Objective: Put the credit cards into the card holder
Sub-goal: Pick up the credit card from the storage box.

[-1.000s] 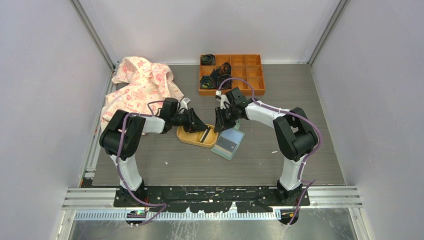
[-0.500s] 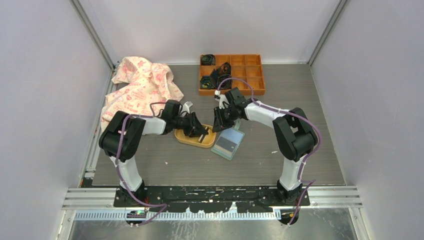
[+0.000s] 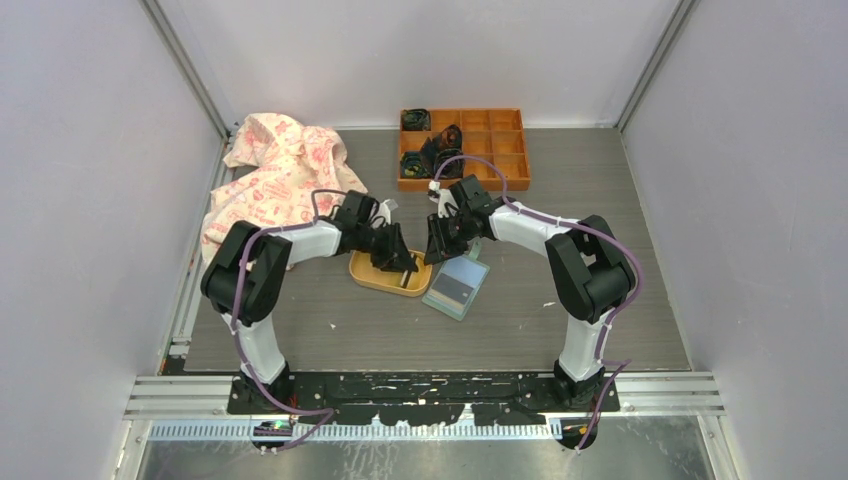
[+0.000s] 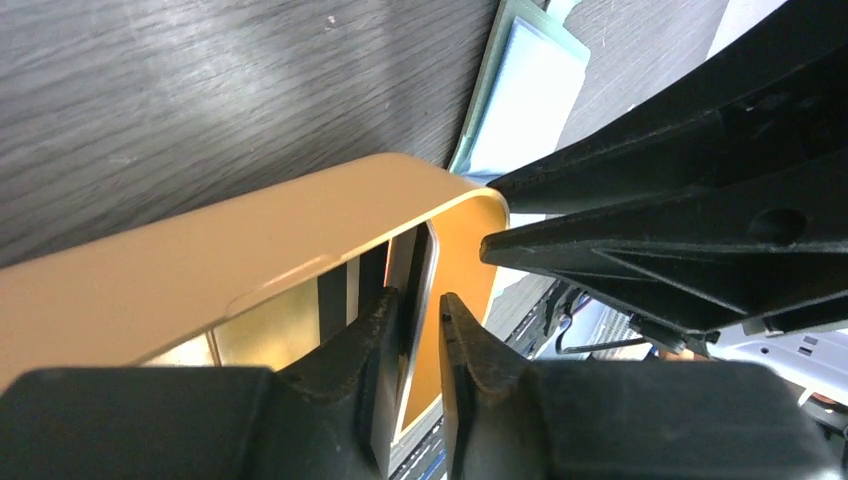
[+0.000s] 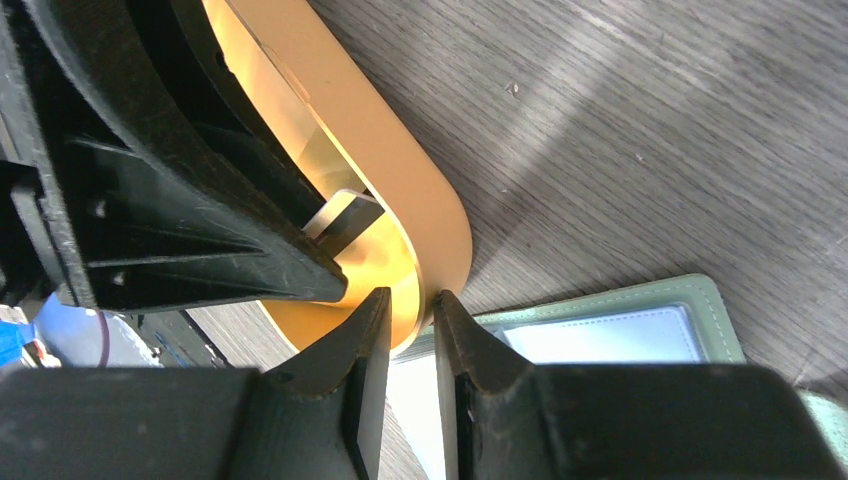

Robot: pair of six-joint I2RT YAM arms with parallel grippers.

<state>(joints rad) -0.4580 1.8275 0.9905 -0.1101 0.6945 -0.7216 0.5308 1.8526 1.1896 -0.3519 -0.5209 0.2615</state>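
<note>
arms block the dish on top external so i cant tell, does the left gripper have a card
Observer: Not yet. The left wrist view shows the left gripper closing around a grey card that stands on edge inside the yellow dish.
Operator: ok and what is the right one on
Observer: The right gripper is clamped on the rim at the end of the dish, beside the open card holder.
</note>
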